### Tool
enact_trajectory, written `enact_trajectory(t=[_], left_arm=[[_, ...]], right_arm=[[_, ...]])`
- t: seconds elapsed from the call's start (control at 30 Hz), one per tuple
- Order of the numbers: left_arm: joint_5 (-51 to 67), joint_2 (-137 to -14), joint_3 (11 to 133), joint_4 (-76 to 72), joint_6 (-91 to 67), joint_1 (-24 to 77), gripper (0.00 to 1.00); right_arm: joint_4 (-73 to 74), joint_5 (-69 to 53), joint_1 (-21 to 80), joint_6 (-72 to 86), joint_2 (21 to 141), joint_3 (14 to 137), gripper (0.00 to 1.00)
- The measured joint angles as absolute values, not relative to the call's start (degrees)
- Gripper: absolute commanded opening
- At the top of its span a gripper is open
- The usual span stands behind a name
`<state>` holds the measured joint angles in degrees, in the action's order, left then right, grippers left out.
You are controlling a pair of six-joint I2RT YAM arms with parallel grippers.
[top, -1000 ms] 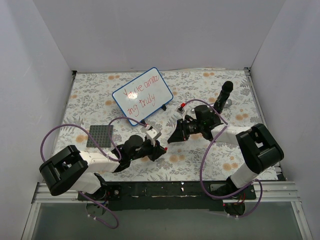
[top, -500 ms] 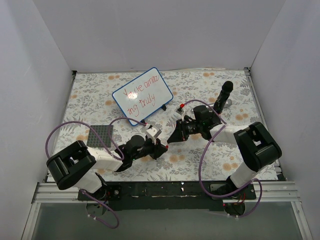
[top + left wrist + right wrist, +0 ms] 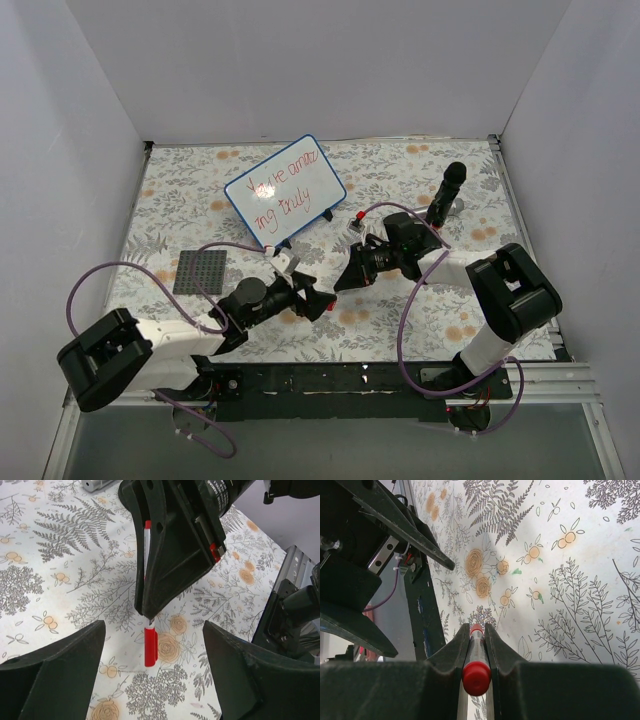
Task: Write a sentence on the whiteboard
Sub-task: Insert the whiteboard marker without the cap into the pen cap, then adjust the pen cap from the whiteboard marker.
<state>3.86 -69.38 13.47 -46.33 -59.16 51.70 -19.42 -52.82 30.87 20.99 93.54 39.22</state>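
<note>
One whiteboard bears two red lines. On its near side are two hands. The left hand gapes wide and empty, while the right hand is clamped on the one marker, which points down at the desk.

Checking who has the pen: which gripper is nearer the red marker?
Right. The right gripper has its jaws shut on the red marker; the left gripper has open jaws flanking its capped tip, not touching.

Both arms bend low, tips nearly meeting; the left gripper has its fingers wide apart, and the right gripper squeezes a red pen.
</note>
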Motion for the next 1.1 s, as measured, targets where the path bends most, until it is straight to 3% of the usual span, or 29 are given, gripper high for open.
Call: enact_trajectory(t=[0.27,0.73,1.1], left_arm=[[9.47,-63.79,11.55,-39.4,-59.88,51.13,0.83],[24.45,-75.4,13.37,-38.39,-62.02,48.45,0.71],[30.61,-82.41,17.43,-41.76,-63.61,47.9,0.4]], right_arm=[[-19.44,-55.18,30.87,19.68,93.54,39.24,0.01],[-21.52,-64.53,30.87,16.51,93.54,39.24,0.01],[-24.32,-68.73,30.87,16.29,93.54,39.22,0.01]])
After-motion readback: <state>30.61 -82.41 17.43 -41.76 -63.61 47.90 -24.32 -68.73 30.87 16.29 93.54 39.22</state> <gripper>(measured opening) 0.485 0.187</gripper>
